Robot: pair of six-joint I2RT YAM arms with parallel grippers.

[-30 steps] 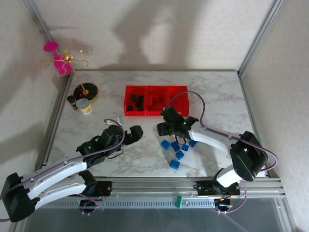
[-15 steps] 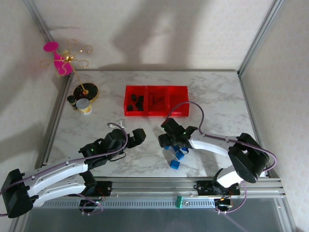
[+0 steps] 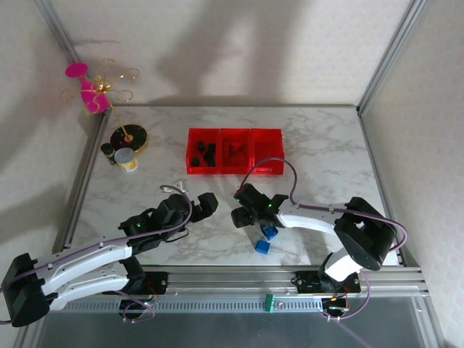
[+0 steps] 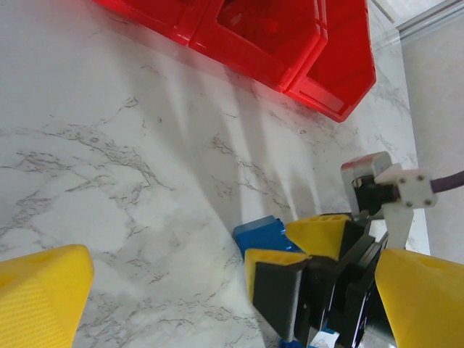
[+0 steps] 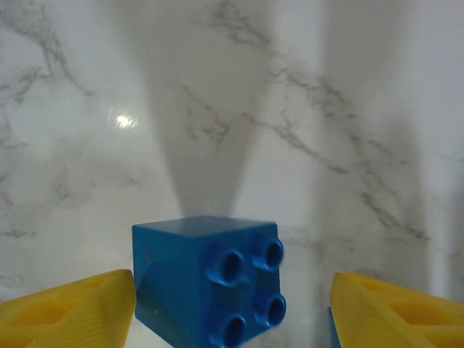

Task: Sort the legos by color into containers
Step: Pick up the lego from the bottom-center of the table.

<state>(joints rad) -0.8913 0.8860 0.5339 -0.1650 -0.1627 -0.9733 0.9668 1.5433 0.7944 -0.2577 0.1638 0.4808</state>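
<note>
A blue lego point(image 5: 206, 279) lies on its side on the marble, studs toward the camera, between the fingers of my right gripper point(image 5: 233, 290). The left finger point(image 5: 72, 312) is at its side; the right finger point(image 5: 395, 308) stands apart from it, so the gripper is open. From the left wrist view the same blue lego point(image 4: 261, 232) shows by the right gripper point(image 4: 293, 243). Two more blue legos point(image 3: 270, 232) point(image 3: 262, 247) lie beside the right arm. My left gripper point(image 3: 208, 204) point(image 4: 235, 268) hovers wide open, holding nothing. The red containers point(image 3: 234, 138) point(image 4: 275, 43) hold black legos point(image 3: 206, 154) and red legos point(image 3: 233, 150).
A round black-and-gold stand point(image 3: 129, 136) with pink ornaments, a small jar point(image 3: 127, 159) and a dark little pot point(image 3: 108, 151) sit at the table's far left. Metal frame posts point(image 3: 384, 58) edge the table. The right arm's cable point(image 3: 290, 174) loops near the containers.
My right gripper has moved toward the near side and down over the blue legos, now straddling one. Several blue legos are now hidden under it. The left gripper shifted slightly forward.
</note>
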